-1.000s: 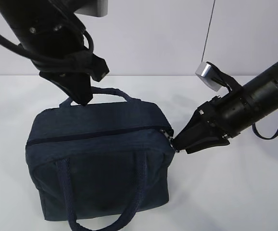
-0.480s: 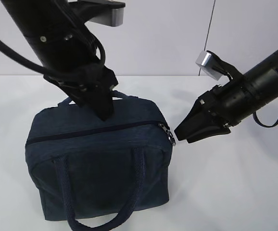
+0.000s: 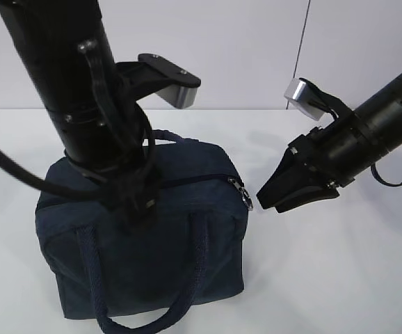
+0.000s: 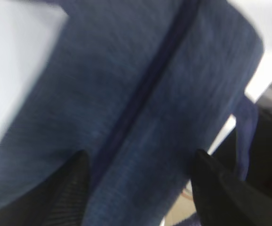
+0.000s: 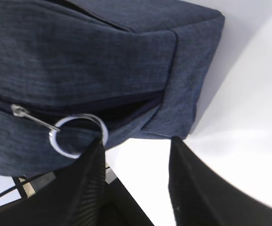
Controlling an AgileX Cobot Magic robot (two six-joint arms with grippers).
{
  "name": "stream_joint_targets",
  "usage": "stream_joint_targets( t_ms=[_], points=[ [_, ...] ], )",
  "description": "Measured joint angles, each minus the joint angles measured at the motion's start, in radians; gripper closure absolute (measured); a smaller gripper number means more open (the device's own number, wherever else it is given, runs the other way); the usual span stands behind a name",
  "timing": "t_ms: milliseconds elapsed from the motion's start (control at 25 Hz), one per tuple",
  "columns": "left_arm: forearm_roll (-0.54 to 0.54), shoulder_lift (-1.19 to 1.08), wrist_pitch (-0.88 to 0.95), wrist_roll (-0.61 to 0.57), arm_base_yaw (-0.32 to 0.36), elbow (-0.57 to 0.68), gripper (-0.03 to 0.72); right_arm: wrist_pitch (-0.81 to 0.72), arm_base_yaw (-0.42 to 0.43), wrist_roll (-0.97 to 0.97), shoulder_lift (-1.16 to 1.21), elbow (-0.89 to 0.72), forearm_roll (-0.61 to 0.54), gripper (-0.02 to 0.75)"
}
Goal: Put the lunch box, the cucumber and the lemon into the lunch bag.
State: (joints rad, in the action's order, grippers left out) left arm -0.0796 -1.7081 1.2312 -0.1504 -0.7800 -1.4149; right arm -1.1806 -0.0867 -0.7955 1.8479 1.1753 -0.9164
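The dark navy lunch bag (image 3: 187,257) stands upright on the white table, its zipper line (image 4: 145,89) running along the top. My left gripper (image 4: 138,160) hangs open right over the bag's top, one finger on each side of the zipper line, nothing between them. In the exterior view the left gripper (image 3: 137,209) points down at the front of the bag's top. My right gripper (image 5: 136,143) is open just right of the bag's end, its left fingertip beside the silver ring pull (image 5: 78,135). The lunch box, the cucumber and the lemon are out of view.
The bag's front handle (image 3: 152,320) loops down toward the table's near edge, and the back handle (image 3: 177,136) shows behind the left arm. White table (image 3: 326,278) lies to the right of the bag. A white wall stands behind.
My left arm has swung from the back handle forward over the bag's top, and its jaws have opened. The right gripper has drawn slightly away from the zipper pull.
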Motion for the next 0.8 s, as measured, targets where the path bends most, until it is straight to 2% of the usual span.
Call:
stream_joint_targets(
  t_ms=[240, 440, 800],
  points=[
    [0.018, 0.065, 0.000, -0.004, -0.017, 0.025, 0.225, -0.001, 0.000, 0.023, -0.026, 0.000, 0.002, 0.419],
    [0.026, 0.070, 0.000, -0.013, -0.040, 0.027, 0.228, -0.002, 0.000, 0.049, -0.035, 0.000, -0.042, 0.419],
    [0.094, -0.007, -0.002, -0.058, -0.065, 0.027, 0.230, -0.003, 0.000, 0.056, -0.035, 0.000, -0.057, 0.420]
  ],
)
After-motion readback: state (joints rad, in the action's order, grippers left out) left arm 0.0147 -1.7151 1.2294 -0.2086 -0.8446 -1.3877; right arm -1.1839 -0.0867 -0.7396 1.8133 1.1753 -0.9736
